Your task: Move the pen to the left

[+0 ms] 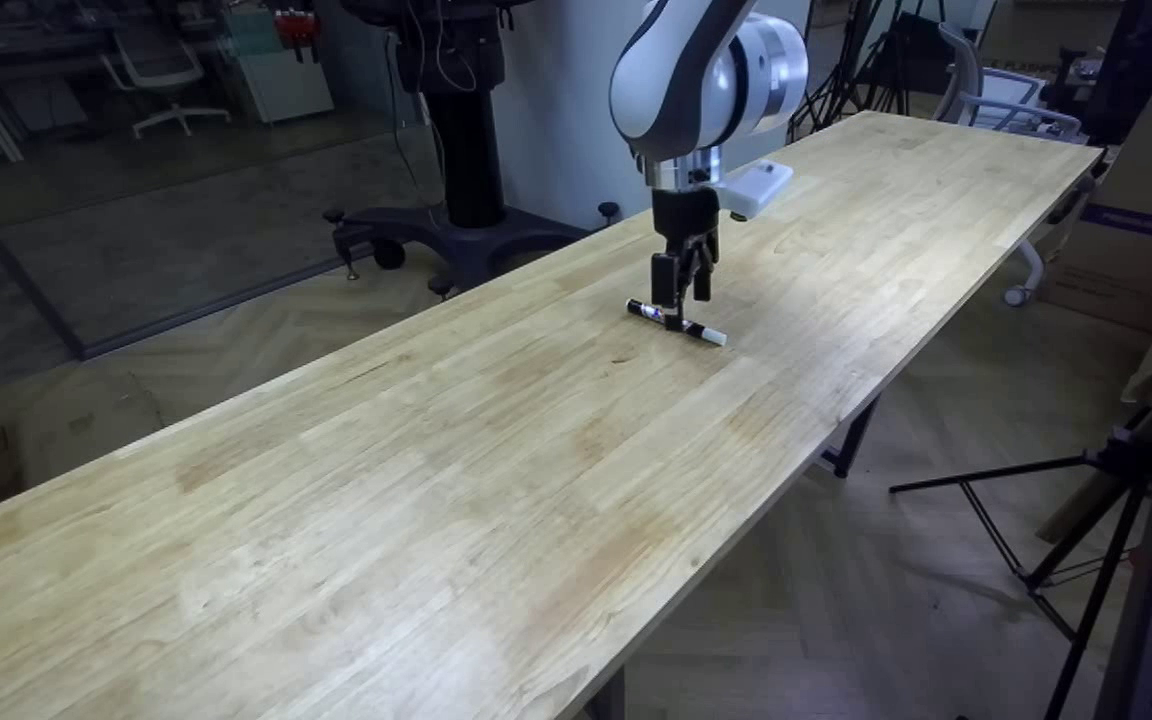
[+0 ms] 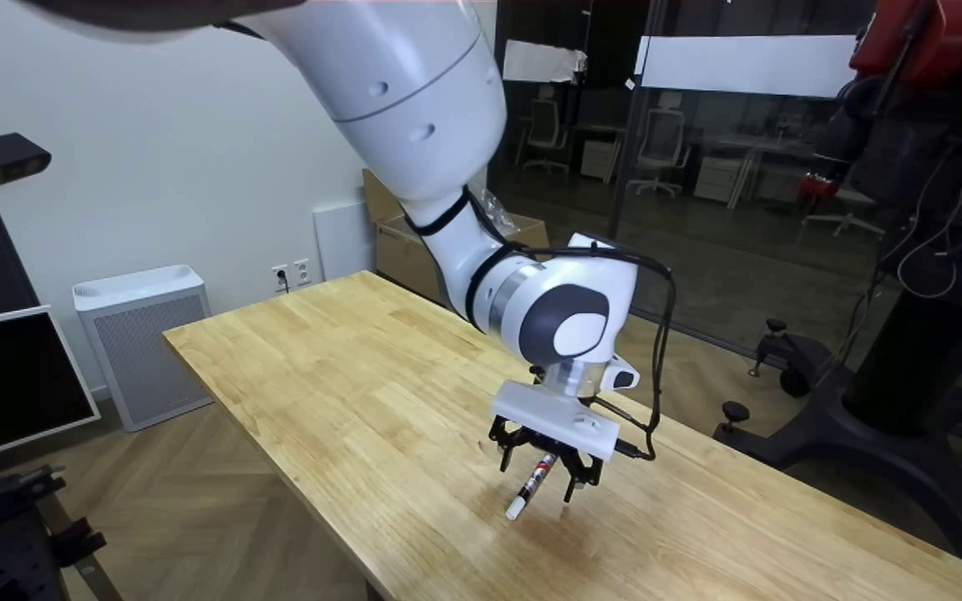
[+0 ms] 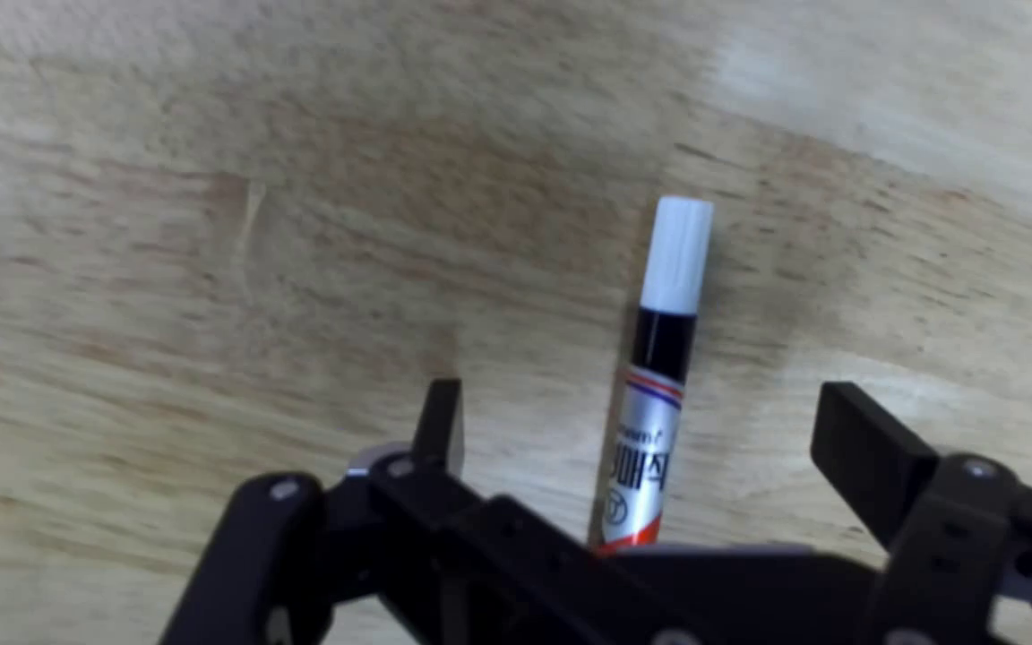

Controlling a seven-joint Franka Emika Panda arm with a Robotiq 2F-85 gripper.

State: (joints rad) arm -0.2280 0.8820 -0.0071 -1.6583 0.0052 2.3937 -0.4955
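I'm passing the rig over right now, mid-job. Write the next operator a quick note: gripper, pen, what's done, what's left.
Gripper: open, fingers on either side of the pen, with a gap on each side in the wrist view.
Pen: lying on the wooden table, white cap out past the fingers; the gripper hides its other end in the wrist view.
Done: gripper lined up over the pen; no grip yet.
Left: close on it, shift it left, release. Finger height above the table is hard to judge, so I'd check that before closing.
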